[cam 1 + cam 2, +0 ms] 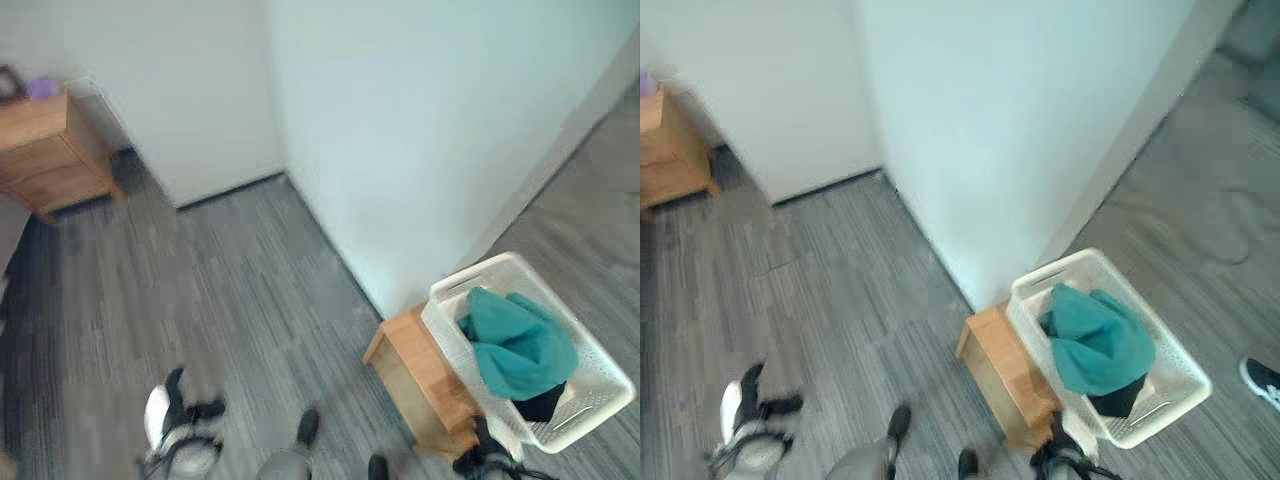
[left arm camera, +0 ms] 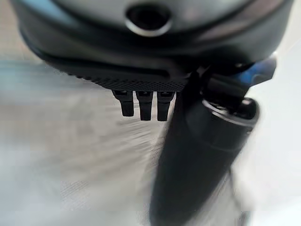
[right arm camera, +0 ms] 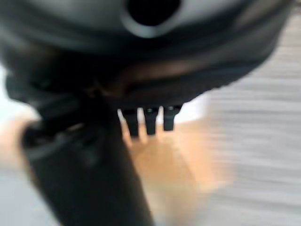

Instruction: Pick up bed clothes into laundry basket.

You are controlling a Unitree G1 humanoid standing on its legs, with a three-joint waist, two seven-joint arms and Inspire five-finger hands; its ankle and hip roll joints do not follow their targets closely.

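— Where are the clothes seen?
— A teal cloth (image 1: 520, 350) over a dark garment (image 1: 541, 404) is seen inside the white plastic lattice laundry basket (image 1: 600, 395), set on a small wooden stand (image 1: 425, 375).
— And the hands?
— The left hand (image 1: 190, 415) and right hand (image 1: 480, 458) are seen low; their fingers are spread.

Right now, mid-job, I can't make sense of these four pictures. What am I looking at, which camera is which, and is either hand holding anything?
The two wide pictures come from the robot's head, looking down at a grey floor. By the white wall corner stands a small wooden table, and on it a white laundry basket with a teal garment and something dark inside. Another wooden cabinet sits far left, and a person's shoe shows at the right edge.

The two close pictures come from wrist cameras. The left hand hangs over the floor; the right hand hangs over the wooden table. The fingers of both hang straight, and neither holds anything.
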